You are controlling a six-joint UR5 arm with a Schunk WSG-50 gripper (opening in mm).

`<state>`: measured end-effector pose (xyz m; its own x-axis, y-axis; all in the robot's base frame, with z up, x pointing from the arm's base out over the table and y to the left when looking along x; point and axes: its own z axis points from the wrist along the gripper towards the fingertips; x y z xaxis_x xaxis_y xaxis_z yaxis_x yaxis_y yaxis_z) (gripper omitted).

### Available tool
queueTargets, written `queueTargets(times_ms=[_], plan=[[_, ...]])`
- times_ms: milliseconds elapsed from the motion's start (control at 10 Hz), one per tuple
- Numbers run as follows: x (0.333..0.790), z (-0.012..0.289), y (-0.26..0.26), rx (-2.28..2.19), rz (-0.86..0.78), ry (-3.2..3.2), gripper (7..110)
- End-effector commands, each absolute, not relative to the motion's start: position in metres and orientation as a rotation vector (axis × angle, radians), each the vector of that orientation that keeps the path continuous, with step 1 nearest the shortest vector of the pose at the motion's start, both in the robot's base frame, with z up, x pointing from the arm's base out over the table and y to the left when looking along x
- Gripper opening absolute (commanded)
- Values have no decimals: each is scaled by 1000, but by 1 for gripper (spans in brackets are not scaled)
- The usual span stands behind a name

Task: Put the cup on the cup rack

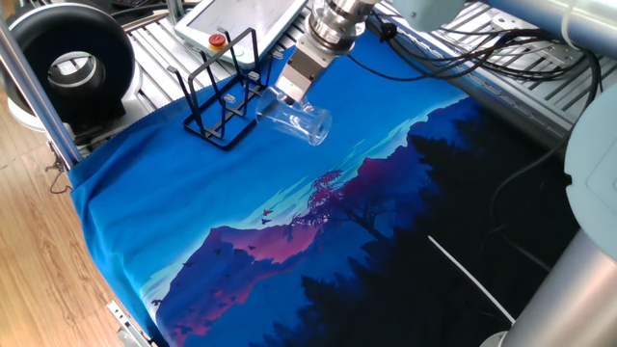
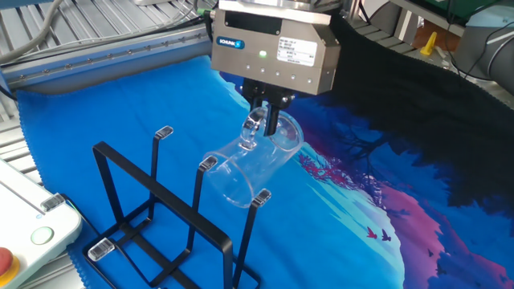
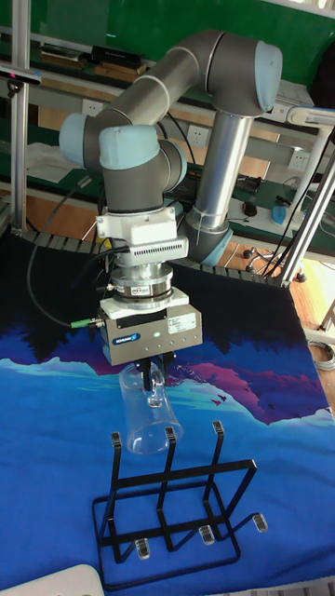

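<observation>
The other fixed view shows the cup (image 2: 250,164) in the air, lying on its side and tilted, with its open mouth turned toward the cup rack (image 2: 165,221) and its thick base on the far side. The mouth is just beside the tops of two prongs of the rack; whether the glass touches them cannot be told. The gripper (image 2: 263,124) comes from above, and its fingers (image 2: 255,122) are clamped on the handle of the cup, one on each side. In the tall fixed view the cup (image 3: 146,410) hangs under the gripper (image 3: 154,375) and its lower end overlaps the upper part of the middle prong of the rack (image 3: 172,503). The rack stands upright on a blue cloth (image 1: 241,222) with a picture of mountains, which covers the table. Behind the rack in the one fixed view there is a white device with a red button (image 1: 217,40).
</observation>
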<state>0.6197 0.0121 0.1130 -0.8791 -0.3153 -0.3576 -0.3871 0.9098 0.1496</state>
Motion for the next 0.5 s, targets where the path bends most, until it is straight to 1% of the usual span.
queueTargets(times_ms=[0,400], plan=[[625,116,11,-503,303,2728,7],[622,113,1,-407,271,2775,7]])
